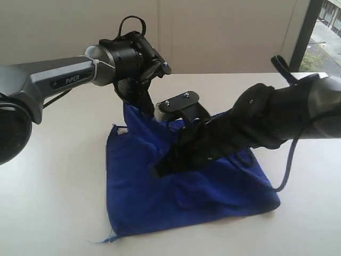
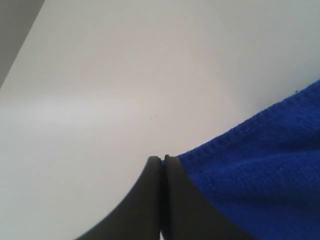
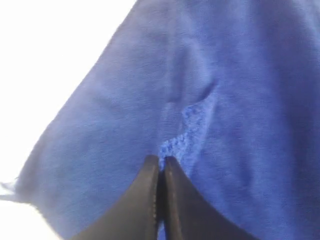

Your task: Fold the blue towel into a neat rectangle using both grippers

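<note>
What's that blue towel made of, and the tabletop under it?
The blue towel looks like soft microfibre or terry: it has a fuzzy matte nap and a stitched hem along its edge. The tabletop seems to be smooth white laminate or painted board with a faint sheen; I cannot tell which.

— Any writing on you that can be read?
— One word: "PiPER", in pale letters on the grey link of my left arm (image 1: 53, 80).
— And the white tag (image 1: 122, 129) at the corner of the blue towel (image 1: 160, 197)?
— Too small to make out any print.
</note>
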